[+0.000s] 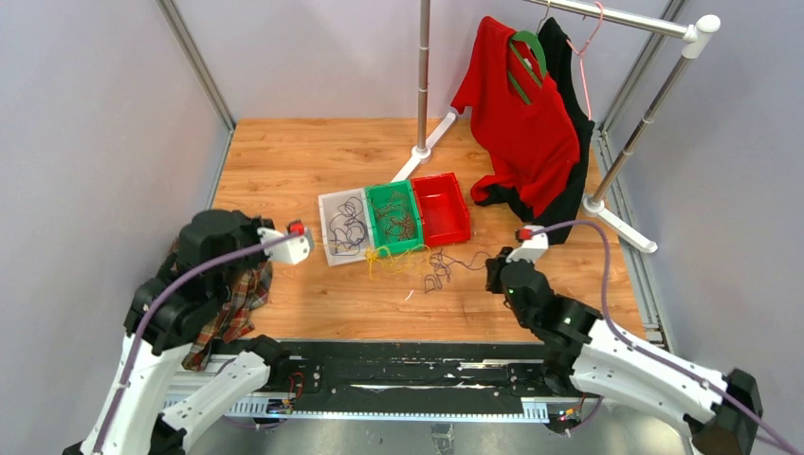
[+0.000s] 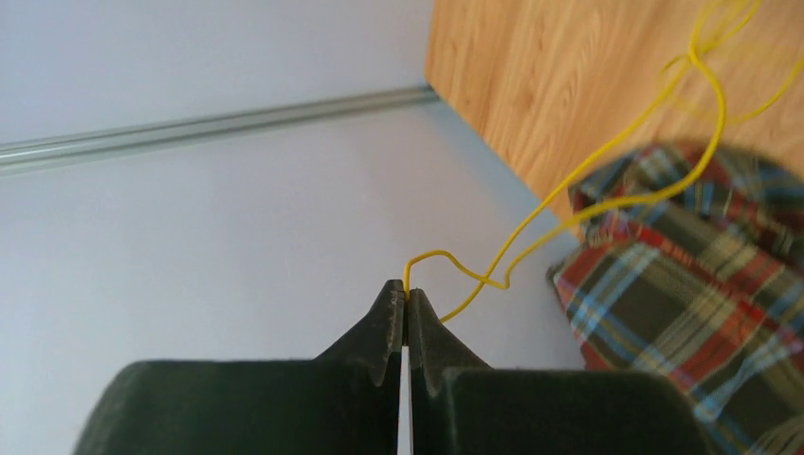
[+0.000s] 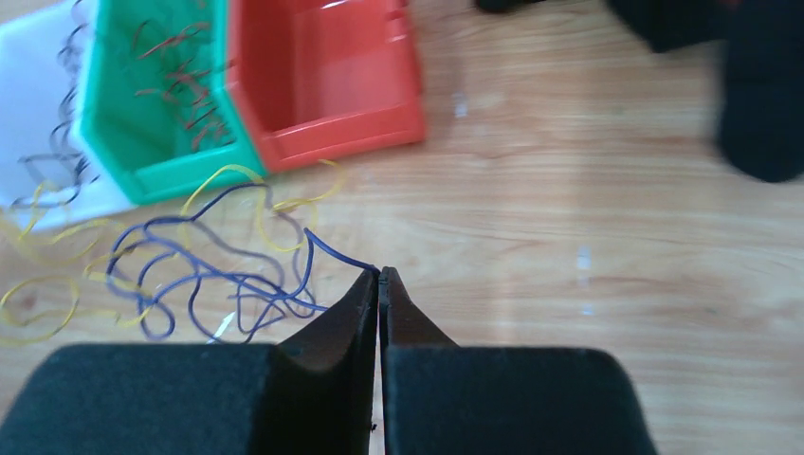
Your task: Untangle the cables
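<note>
Yellow cable, kinked, clamped in left gripper; purple cable, looping, clamped in right gripper.

Red bin, plaid cloth, red shirt

Soft, even white light, faint shadows. Overhead is crisp. At my wrists, my dark fingers blur along the bottom edge, the plaid cloth smears lower right, and pale glints streak the tabletop.
</note>
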### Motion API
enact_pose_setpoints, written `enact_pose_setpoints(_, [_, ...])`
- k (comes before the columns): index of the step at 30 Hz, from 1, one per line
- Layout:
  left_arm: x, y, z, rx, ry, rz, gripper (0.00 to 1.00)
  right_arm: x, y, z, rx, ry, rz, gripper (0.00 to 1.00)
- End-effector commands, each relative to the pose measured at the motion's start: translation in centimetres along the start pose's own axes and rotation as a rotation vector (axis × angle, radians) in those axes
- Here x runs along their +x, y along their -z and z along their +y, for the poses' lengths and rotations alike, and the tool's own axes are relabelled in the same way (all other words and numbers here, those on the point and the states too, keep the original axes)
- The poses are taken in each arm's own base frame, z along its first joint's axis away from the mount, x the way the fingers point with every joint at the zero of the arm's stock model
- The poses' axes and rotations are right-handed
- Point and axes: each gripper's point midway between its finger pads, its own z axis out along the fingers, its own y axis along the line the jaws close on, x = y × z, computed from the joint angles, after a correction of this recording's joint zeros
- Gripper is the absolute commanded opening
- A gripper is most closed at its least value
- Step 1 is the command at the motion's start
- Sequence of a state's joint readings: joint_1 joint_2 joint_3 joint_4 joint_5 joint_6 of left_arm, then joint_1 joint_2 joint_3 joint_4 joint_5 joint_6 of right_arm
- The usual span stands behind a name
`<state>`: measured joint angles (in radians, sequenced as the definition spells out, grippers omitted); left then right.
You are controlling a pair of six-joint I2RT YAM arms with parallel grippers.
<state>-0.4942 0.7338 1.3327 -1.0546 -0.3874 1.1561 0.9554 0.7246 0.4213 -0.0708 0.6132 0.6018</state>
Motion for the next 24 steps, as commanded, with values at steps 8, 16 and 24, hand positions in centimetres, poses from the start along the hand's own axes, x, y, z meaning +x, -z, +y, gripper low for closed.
enact_pose_setpoints(8, [7.2,-1.2,-8.2,0.143,-0.32,0.301,0.01,-6.0,4.9,-9.5,0.329,-0.051,-0.089,0.01])
enact_pose_setpoints(16, [4.3,-3.6,-17.4,0.343,-0.135,0.045,0.2,-7.4,3.6,0.4,-0.152,-0.045,-0.007,0.01])
enact_pose_setpoints(24, [-1.8,-2.6,-18.8,0.513,0.099,-0.219,0.98,-10.5,4.9,9.3,-0.513,-0.041,0.055,0.01])
